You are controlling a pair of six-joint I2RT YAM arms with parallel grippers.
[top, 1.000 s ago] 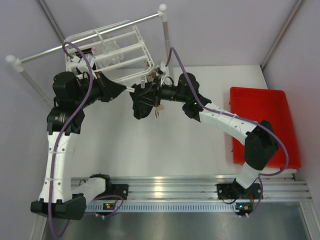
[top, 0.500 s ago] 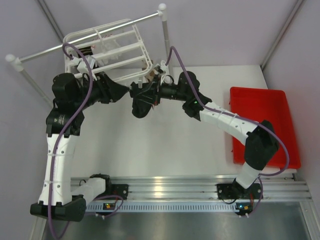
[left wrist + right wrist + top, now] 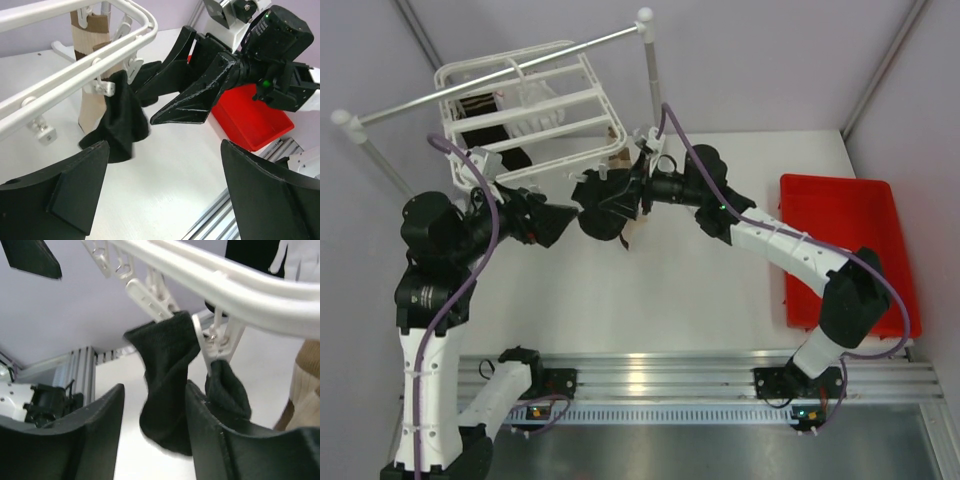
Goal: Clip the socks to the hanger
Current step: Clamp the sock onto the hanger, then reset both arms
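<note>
Two clips [image 3: 215, 347] on the hanger [image 3: 250, 292] pinch the black sock [image 3: 167, 385], which hangs limp under the frame's near bar. The cream sock [image 3: 90, 100] hangs just behind it. Hanger and socks sit in the upper left of the top view, above the white surface [image 3: 700, 290].

Left jaws, nearly closed a second ago, now stand wide and hold nothing. In the left wrist view the black sock hangs ahead of them, clear of both fingers. The left arm [image 3: 425, 300] has drawn back toward the lower left of the top view, away from the hanger's edge where it sat before.

Right jaws, shut a second ago, now stand partly apart. The black sock hangs in the gap between them, carried by the clips; whether a finger brushes it is unclear. They stay by the hanger's near corner, at the centre of the top view.

Since the earlier frame the hanger has swung. Its frame lies further left and more tilted. A red bin [image 3: 850, 240] sits at the right.
</note>
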